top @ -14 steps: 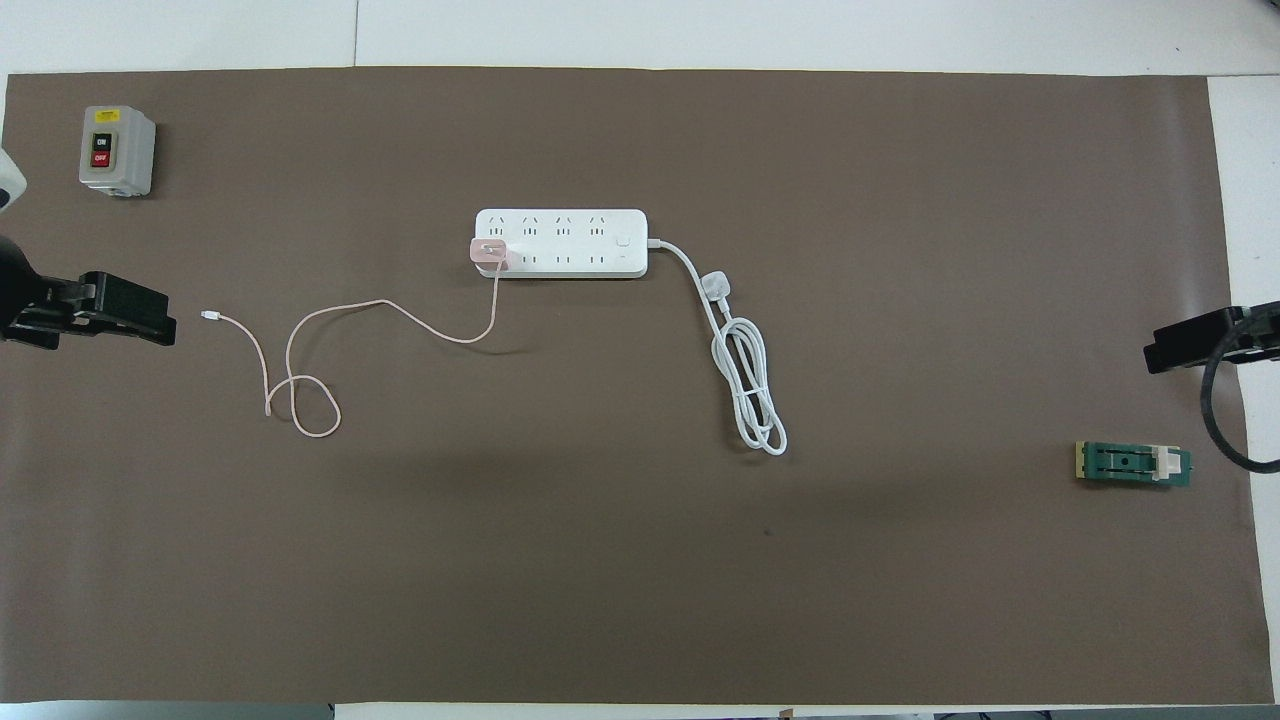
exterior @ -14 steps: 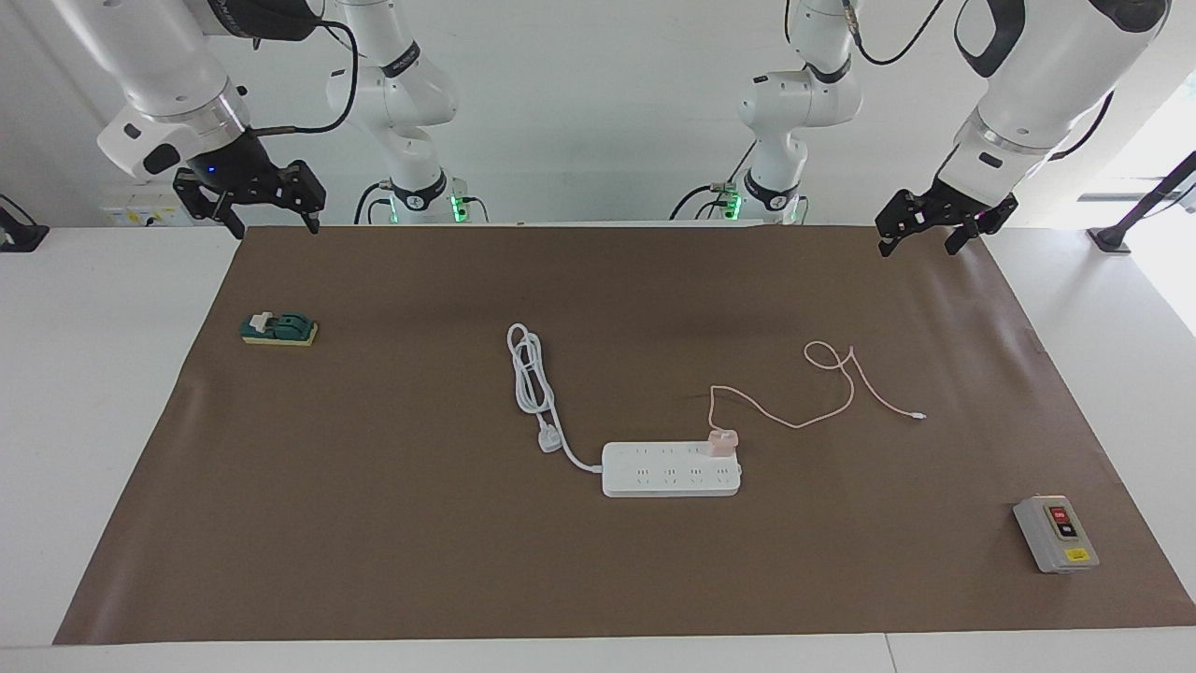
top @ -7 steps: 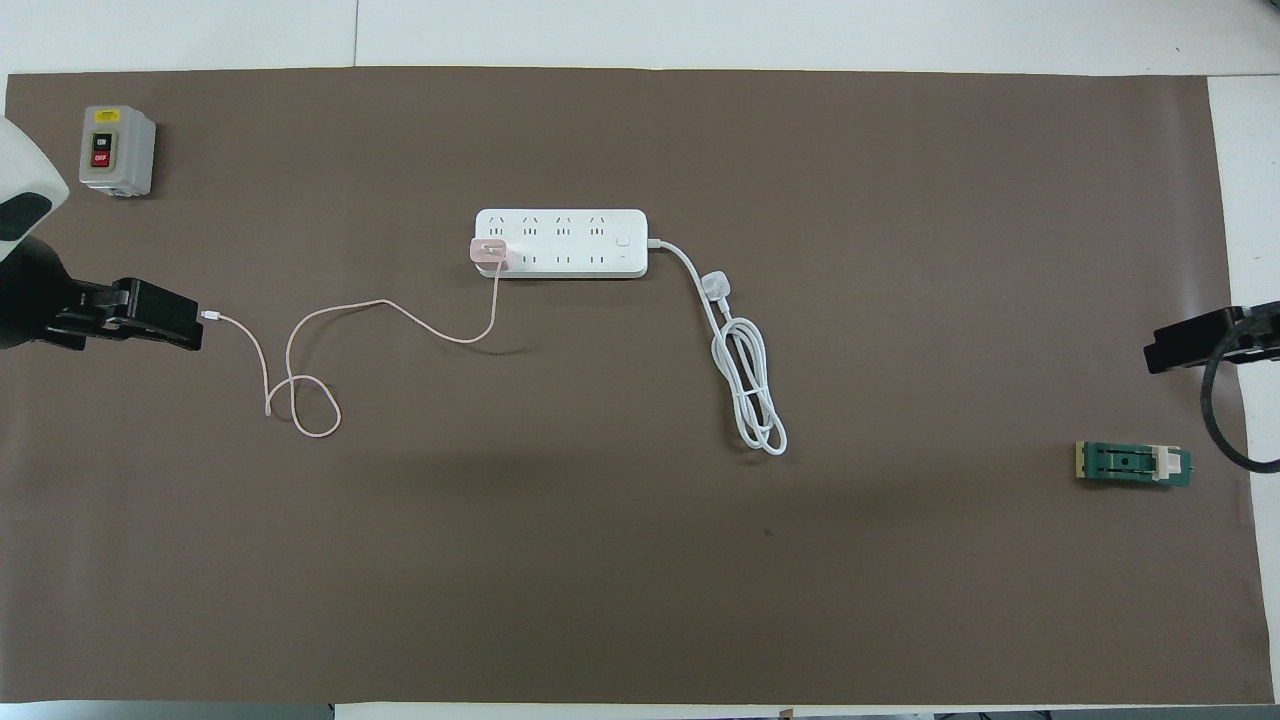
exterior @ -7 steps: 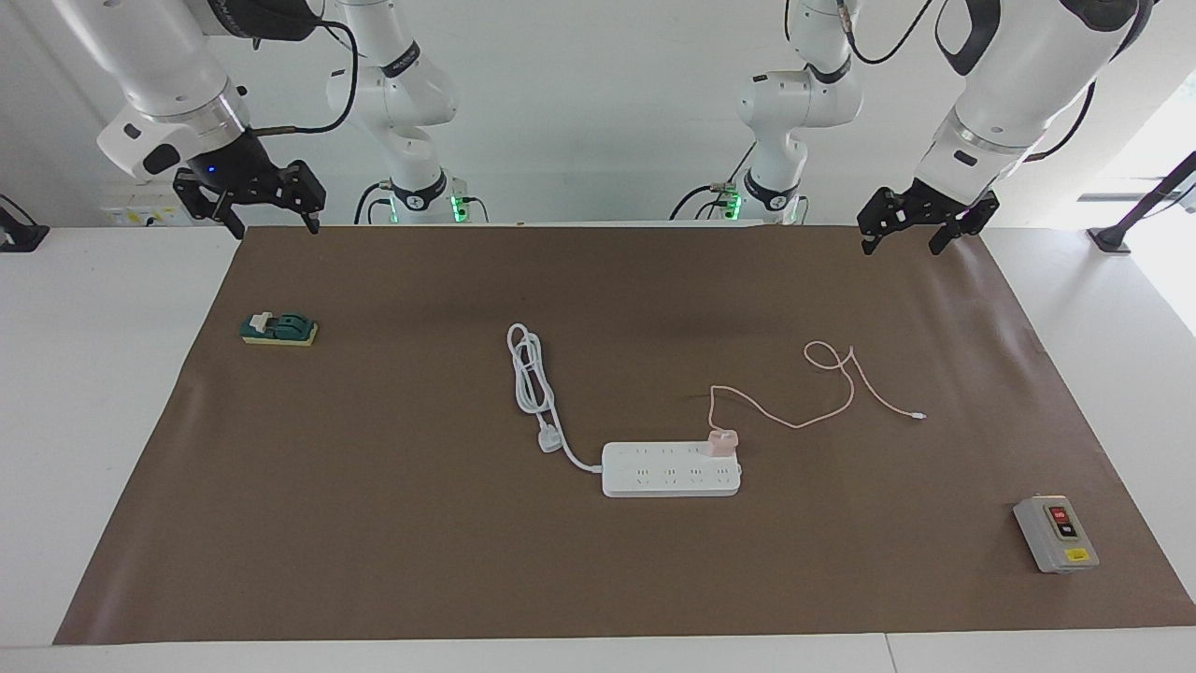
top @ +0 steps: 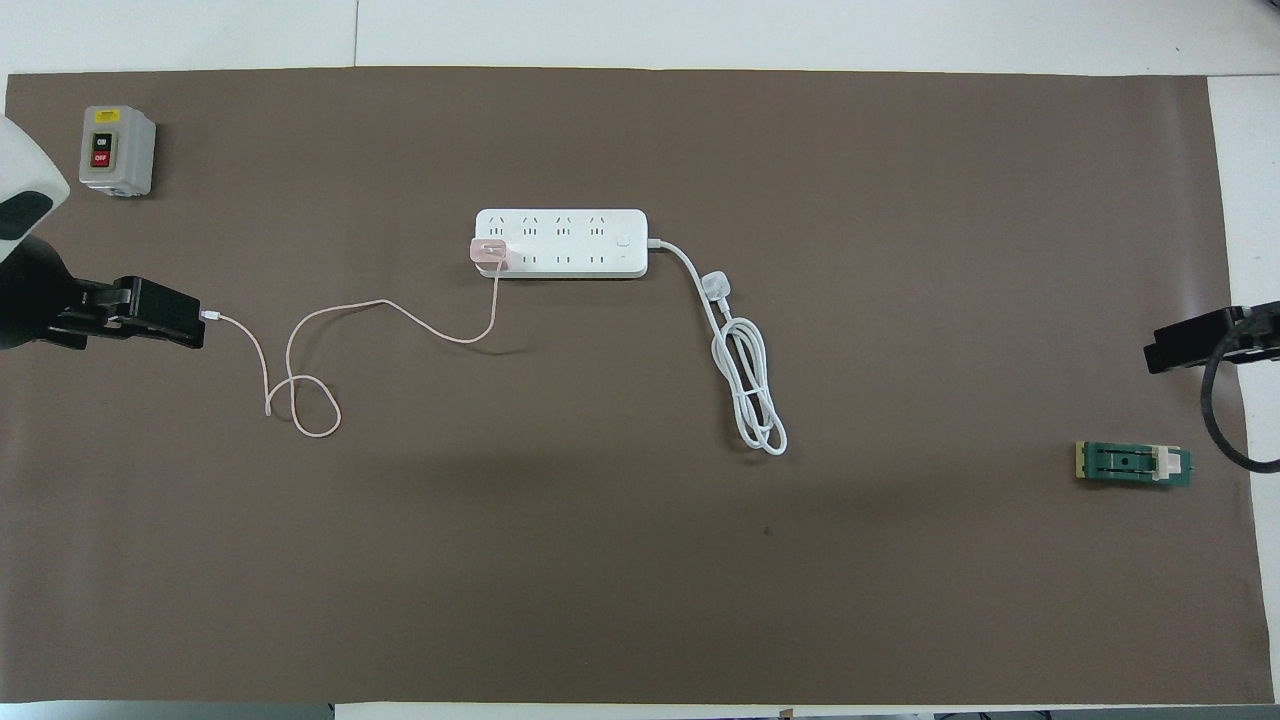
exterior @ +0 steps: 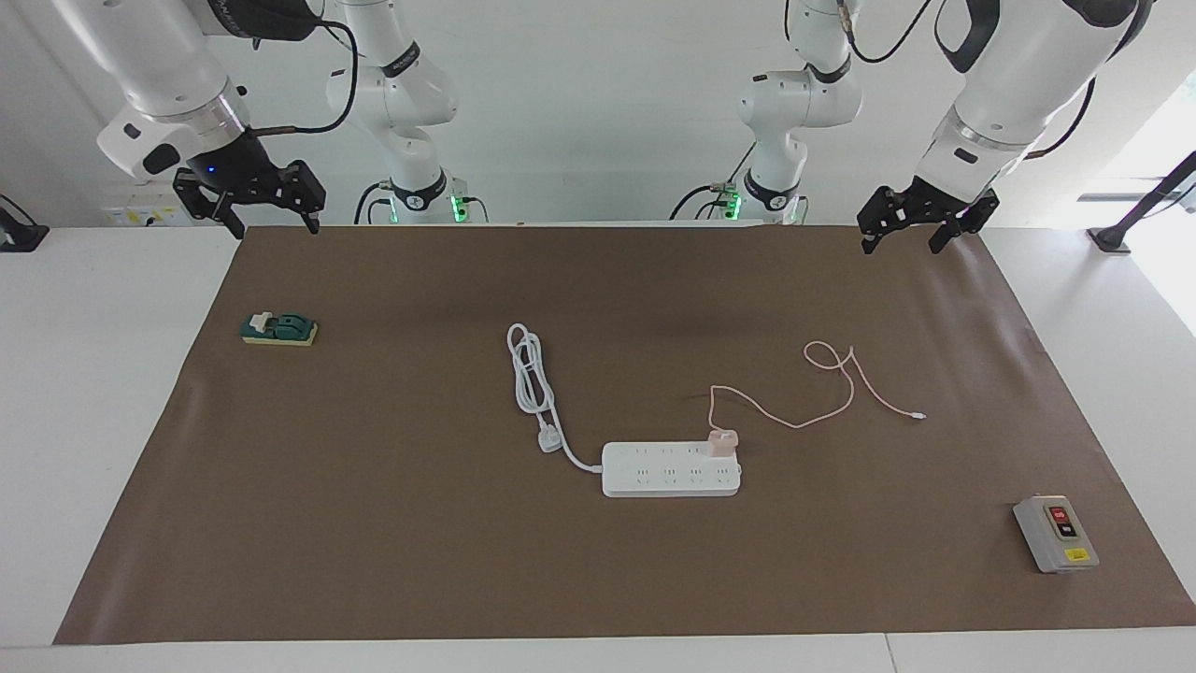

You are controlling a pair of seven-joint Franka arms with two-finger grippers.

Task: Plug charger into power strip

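Observation:
The white power strip (exterior: 668, 470) (top: 570, 242) lies flat in the middle of the brown mat. The pale-pink charger (exterior: 722, 441) (top: 490, 251) sits on the strip, in the row nearer the robots, at the strip's end toward the left arm. Its thin pink cable (exterior: 822, 411) (top: 400, 308) loops over the mat toward the left arm's end. My left gripper (exterior: 900, 245) (top: 190, 325) is open, empty and raised; from overhead it sits by the cable's free tip (top: 210, 316). My right gripper (exterior: 276, 227) (top: 1160, 355) is open, empty and raised, and that arm waits.
The strip's thick white cord (exterior: 528, 369) (top: 750, 390) and white plug (exterior: 549, 439) (top: 718, 287) lie coiled toward the right arm's end. A grey box with red and black buttons (exterior: 1056, 534) (top: 116, 150) stands at the mat's corner. A green switch block (exterior: 278, 329) (top: 1133, 464) lies under the right gripper's side.
My left gripper has moved a little toward the table's middle, then almost stopped. The charger, strip and right arm have not moved.

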